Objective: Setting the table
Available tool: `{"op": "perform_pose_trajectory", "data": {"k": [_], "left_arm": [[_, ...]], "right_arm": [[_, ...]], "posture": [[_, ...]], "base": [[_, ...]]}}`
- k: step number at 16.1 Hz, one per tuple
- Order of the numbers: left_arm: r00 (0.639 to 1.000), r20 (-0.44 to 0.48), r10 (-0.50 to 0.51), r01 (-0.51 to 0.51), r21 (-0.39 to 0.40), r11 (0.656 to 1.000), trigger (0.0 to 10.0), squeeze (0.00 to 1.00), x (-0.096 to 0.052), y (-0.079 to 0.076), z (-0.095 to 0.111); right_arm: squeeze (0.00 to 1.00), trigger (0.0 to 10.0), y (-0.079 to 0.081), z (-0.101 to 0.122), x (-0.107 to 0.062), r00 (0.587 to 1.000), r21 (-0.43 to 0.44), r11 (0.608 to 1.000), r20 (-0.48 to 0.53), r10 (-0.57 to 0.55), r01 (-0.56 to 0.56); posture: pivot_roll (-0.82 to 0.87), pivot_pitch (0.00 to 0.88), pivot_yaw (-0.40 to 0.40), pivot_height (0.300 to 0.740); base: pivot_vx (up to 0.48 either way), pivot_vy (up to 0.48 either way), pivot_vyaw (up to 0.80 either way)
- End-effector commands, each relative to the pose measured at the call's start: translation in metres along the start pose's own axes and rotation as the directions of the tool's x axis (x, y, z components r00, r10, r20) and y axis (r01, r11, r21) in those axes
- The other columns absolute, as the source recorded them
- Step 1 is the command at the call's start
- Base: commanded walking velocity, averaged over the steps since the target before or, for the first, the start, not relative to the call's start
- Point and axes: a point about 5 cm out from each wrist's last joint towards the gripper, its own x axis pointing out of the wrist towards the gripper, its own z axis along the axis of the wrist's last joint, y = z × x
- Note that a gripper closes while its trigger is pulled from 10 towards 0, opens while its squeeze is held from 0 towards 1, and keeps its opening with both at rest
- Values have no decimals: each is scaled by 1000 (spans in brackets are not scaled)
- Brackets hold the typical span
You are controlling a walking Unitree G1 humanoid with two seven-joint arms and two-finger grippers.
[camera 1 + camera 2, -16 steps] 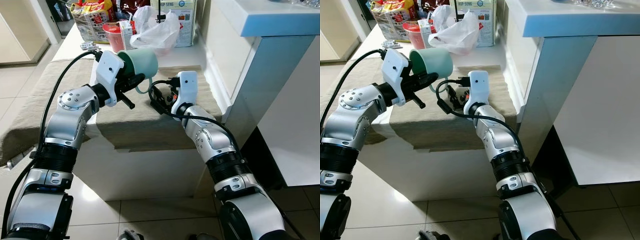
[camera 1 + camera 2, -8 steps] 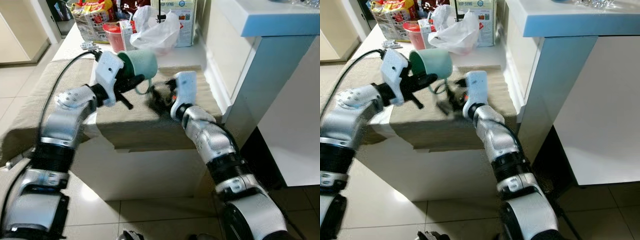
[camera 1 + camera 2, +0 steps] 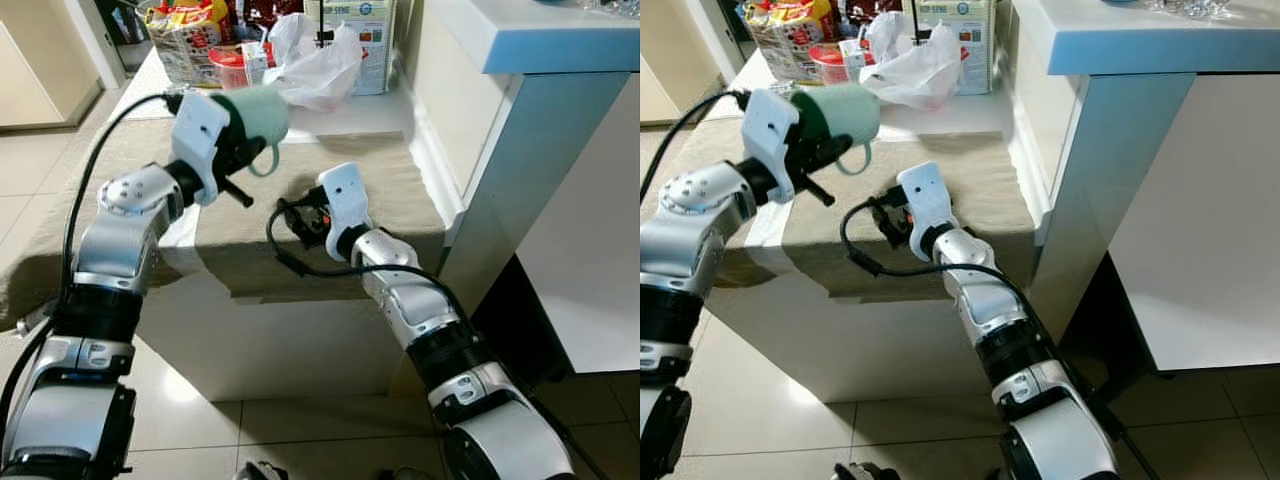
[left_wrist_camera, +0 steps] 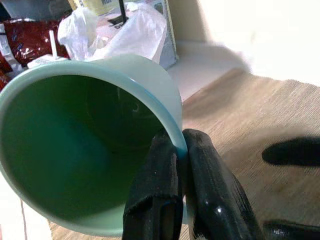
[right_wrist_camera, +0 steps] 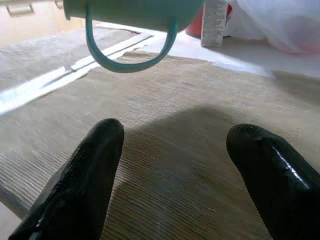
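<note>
Since a second ago the left tool (image 3: 243, 150) is swinging the mug (image 3: 258, 114) leftward, pinching its rim, aloft over the cloth-covered bench (image 3: 390, 180). Right tool (image 5: 172, 175) is hovering wide, nearer. Nothing is set down yet.

Two silver arms are being shown, built of rounded metallic segments with ribbed black bands at the joints and small dark screws dotting the left elbow housing (image 3: 135, 195). White boxy wrist housings are being carried on the left arm (image 3: 196, 140) and the right arm (image 3: 340, 192), with black cables being looped from each wrist back along the forearm. The left gripper (image 4: 181, 145) and right gripper (image 5: 175, 150) are being seen with long, glossy black fingers (image 5: 85, 185), rounded at the tips and lightly textured.
</note>
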Motion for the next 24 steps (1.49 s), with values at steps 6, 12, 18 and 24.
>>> {"op": "perform_pose_trajectory", "data": {"k": [6,12,18,24], "left_arm": [[999,12,-36,36,-32,999,0,0,3,-12,7],[996,73,-55,65,-142,988,0,0,12,-27,38],[997,39,-64,70,-205,976,0,0,7,-31,53],[996,12,-89,87,-357,930,0,0,6,-40,63]], "right_arm": [[0,10000,1,24,2,992,-304,953,121,30,8],[0,10000,8,22,5,986,-444,896,151,67,7],[0,10000,5,19,5,985,-504,863,166,55,36],[0,10000,4,15,6,984,-546,836,172,44,57]], "posture": [[-50,52,71,740],[-46,54,70,740],[-43,57,70,740],[-42,54,68,740]], "base": [[0,0,0],[0,0,0],[0,0,0],[0,0,0]]}}
